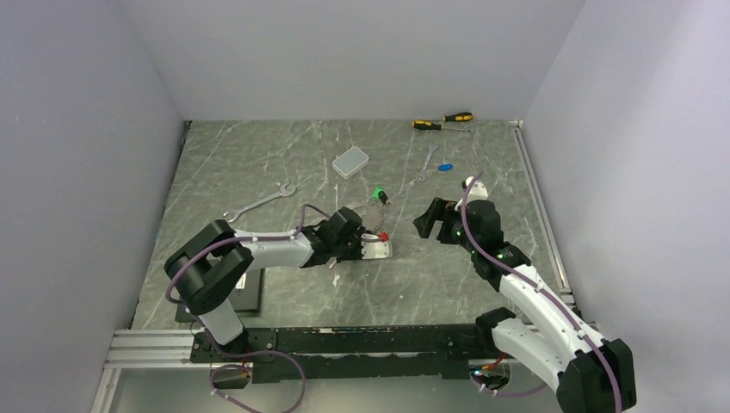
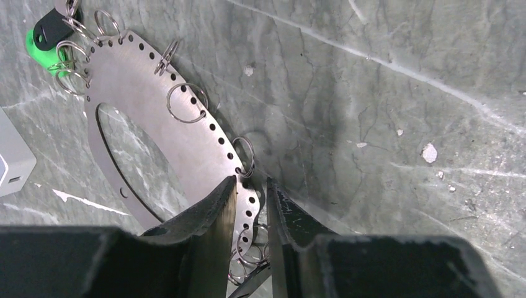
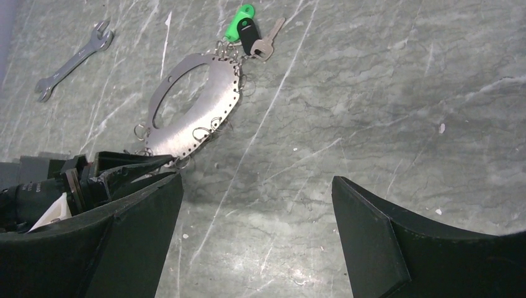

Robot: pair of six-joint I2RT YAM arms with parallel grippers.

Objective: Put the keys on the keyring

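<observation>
The keyring [image 2: 142, 74] is a flat silvery oval plate with a big hole, a dotted rim and small split rings, lying on the marble table. A green key [image 2: 34, 46] and a black key [image 2: 53, 28] hang at its far end; both also show in the right wrist view, green key [image 3: 239, 22] and black key [image 3: 248, 34]. A blue key [image 1: 445, 167] lies apart, further back. My left gripper [image 2: 251, 180] straddles the plate's near rim, jaws narrowly apart. My right gripper [image 3: 257, 180] hovers wide open over bare table, right of the keyring [image 3: 220, 93].
A grey box [image 1: 350, 161] sits behind the keyring. One wrench [image 1: 258, 202] lies at the left, another wrench [image 1: 428, 161] near the blue key. Two yellow-and-black screwdrivers [image 1: 441, 125] rest at the back wall. Walls close in on three sides.
</observation>
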